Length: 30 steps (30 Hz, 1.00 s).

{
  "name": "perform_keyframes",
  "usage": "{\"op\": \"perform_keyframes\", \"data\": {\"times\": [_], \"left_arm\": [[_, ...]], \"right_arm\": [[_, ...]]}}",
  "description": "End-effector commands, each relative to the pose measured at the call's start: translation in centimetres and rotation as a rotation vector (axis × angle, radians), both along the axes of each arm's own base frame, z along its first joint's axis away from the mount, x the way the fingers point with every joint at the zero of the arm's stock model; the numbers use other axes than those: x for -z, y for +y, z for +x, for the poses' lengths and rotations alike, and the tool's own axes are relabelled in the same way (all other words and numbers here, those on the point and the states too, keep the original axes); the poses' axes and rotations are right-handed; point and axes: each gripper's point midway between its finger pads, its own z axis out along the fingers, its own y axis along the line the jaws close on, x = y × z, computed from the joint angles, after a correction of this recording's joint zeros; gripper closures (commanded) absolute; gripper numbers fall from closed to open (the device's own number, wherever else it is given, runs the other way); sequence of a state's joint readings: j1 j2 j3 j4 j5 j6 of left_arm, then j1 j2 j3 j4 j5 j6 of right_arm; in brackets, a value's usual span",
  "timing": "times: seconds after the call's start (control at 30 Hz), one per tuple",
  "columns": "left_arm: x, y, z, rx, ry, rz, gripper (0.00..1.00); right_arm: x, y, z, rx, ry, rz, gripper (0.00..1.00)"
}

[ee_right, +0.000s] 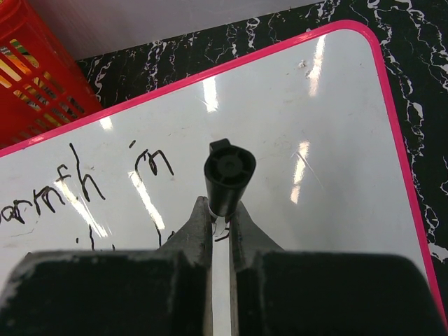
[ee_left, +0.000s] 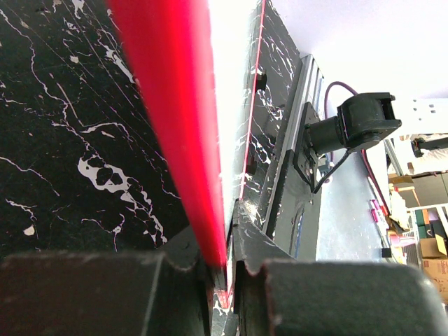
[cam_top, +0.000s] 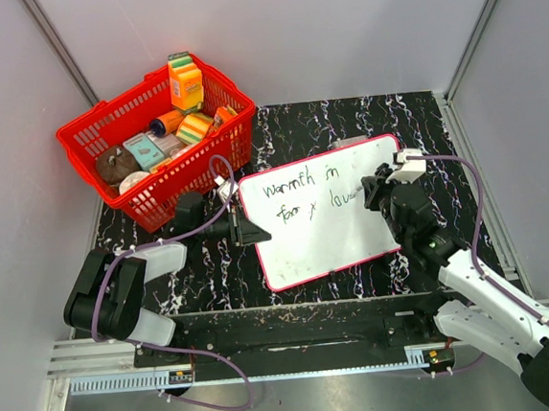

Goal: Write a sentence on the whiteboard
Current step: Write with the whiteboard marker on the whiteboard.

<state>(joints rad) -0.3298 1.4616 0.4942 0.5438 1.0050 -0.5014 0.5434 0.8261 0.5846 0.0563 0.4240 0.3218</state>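
While the black marbled surface (cam_top: 344,122) carries the whiteboard (cam_top: 320,226) at its middle, a red basket (cam_top: 86,145) of groceries stands just beside the board's far-left corner. The left claw (cam_top: 251,230) is clamped on the board's left edge; the right claw (cam_top: 386,188), over the writing, pinches a black marker (ee_right: 229,170).

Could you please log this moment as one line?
left end effector shut on whiteboard; right end effector shut on marker; two lines written

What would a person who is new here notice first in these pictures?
The whiteboard in the middle, bearing black handwriting. The right arm's fingers hold a black marker over it, while the left arm's fingers clamp its left edge. A red basket of groceries stands at the far left.
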Motion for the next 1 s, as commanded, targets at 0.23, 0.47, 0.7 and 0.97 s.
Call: {"op": "perform_keyframes", "data": {"times": [0.23,0.47,0.7,0.97], "left_arm": [[2.1,0.8,1.6,-0.049,-0.129,0.084,1.0],[2.1,0.8,1.6,-0.049,-0.127,0.085,1.0],[2.0,0.8,1.6,-0.048,-0.128,0.084,1.0],[2.2,0.8,1.5,-0.051,-0.126,0.086,1.0]], "right_arm": [[1.8,0.0,-1.0,-0.015,0.051,0.001,1.0],[2.5,-0.8,-1.3,0.021,0.072,-0.017,1.0],[2.3,-1.5,-1.3,0.053,0.065,-0.023,1.0],[1.4,-2.3,-1.3,0.092,0.041,-0.018,1.0]]}}
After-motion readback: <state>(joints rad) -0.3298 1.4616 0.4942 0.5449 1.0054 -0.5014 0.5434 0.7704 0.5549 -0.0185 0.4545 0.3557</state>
